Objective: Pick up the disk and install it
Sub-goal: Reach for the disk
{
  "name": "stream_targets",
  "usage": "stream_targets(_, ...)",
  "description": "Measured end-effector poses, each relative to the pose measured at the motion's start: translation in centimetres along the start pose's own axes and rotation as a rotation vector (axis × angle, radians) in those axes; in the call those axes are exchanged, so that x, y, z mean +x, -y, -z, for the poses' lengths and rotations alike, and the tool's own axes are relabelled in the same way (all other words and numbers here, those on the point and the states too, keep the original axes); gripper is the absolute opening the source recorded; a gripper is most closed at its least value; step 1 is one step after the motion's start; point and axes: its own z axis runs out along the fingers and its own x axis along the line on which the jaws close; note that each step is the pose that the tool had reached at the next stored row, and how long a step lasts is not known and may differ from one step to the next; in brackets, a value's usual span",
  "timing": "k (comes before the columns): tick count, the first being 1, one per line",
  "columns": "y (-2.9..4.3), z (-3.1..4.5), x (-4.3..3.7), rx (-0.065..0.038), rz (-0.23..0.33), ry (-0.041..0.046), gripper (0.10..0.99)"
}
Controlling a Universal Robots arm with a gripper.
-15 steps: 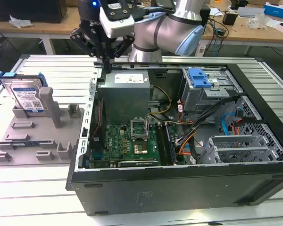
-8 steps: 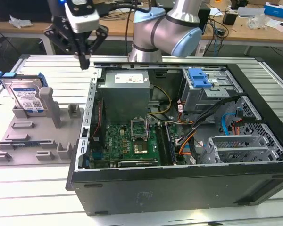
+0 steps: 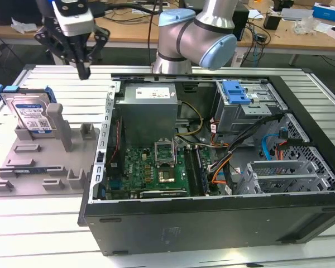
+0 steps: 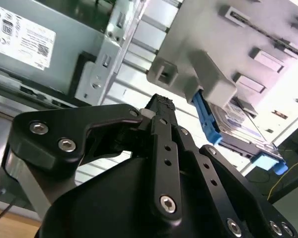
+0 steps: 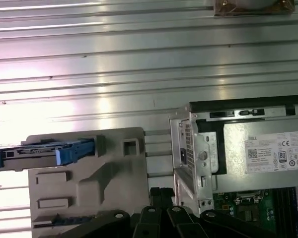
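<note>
Black gripper [image 4: 161,103], its fingers pressed together on nothing, hangs above the ribbed aluminium table [image 3: 72,95], between the grey fixture plate [image 3: 28,167] and the open computer case [image 3: 212,223]. The disk [image 3: 30,114] stands on edge in the fixture plate, at the exterior view's left, apart from the gripper.

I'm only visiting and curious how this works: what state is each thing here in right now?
Gripper: fingers shut, holding nothing, in the air apart from the disk.
Disk: standing on edge in the grey holder, not yet picked up.
Computer case: lying on its side, open, insides exposed.
</note>
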Motion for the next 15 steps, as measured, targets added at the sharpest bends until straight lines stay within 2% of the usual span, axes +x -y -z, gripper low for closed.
stream_targets(3,-0.72,-0.09,1.89,0.0,0.0,0.0,0.106)
stream_targets(5,-1.03,-0.13,2.68,0.0,0.0,0.0,0.106)
stream_targets(6,-1.3,-0.17,3.39,0.0,0.0,0.0,0.106)
stream_targets(10,-1.78,-0.25,5.35,0.0,0.0,0.0,0.106)
stream_targets(13,-2.14,-0.36,8.07,0.0,0.0,-0.0014,0.106)
stream_targets(15,-2.14,-0.36,8.17,0.0,0.0,-0.0042,0.106)
